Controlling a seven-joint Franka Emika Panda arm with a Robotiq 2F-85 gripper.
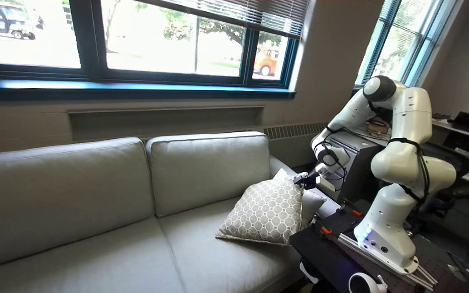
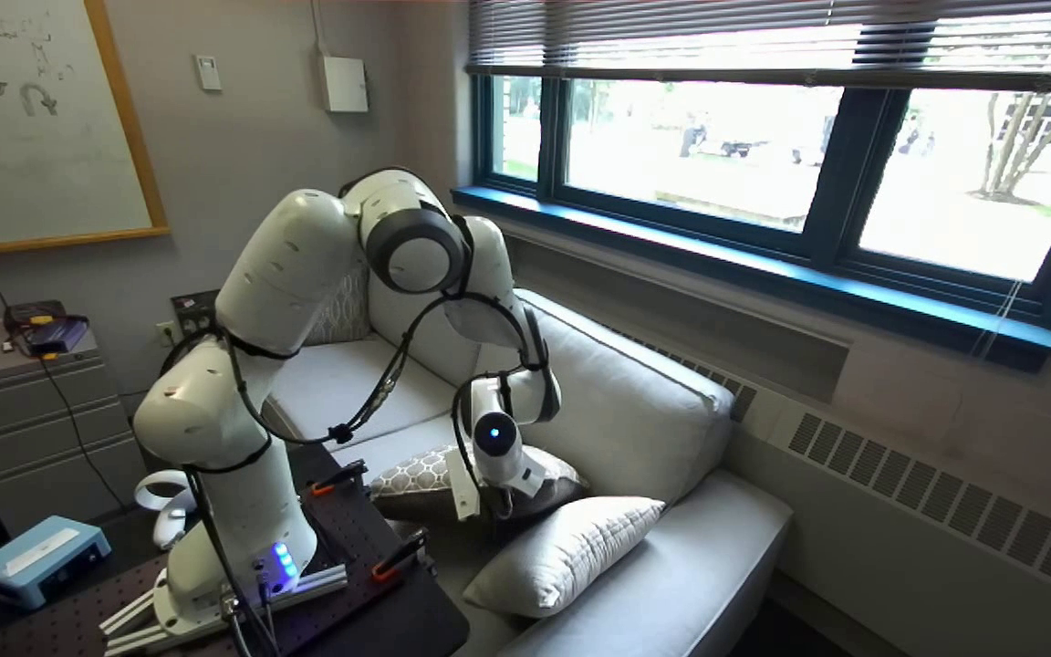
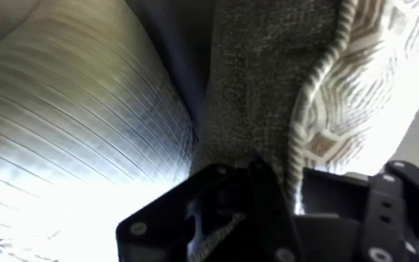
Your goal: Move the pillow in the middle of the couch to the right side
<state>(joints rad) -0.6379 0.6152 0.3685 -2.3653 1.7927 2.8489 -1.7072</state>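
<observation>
Patterned pillow (image 1: pixel 265 207) slants down from jaws over couch (image 1: pixel 128 240); jaws look clamped on its piped edge. Plain white pillow (image 2: pixel 567 552) just beside jaws. Judgement: ease down slowly, avoid bunching the 2 pillows, let go once weight settles.

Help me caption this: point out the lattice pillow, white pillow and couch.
Lattice pillow (image 1: pixel 264 211): in an exterior view, on its patterned face.
White pillow (image 2: pixel 571 550): in an exterior view, on its pleated face.
Couch (image 1: pixel 208 173): in an exterior view, on a back cushion.
</observation>
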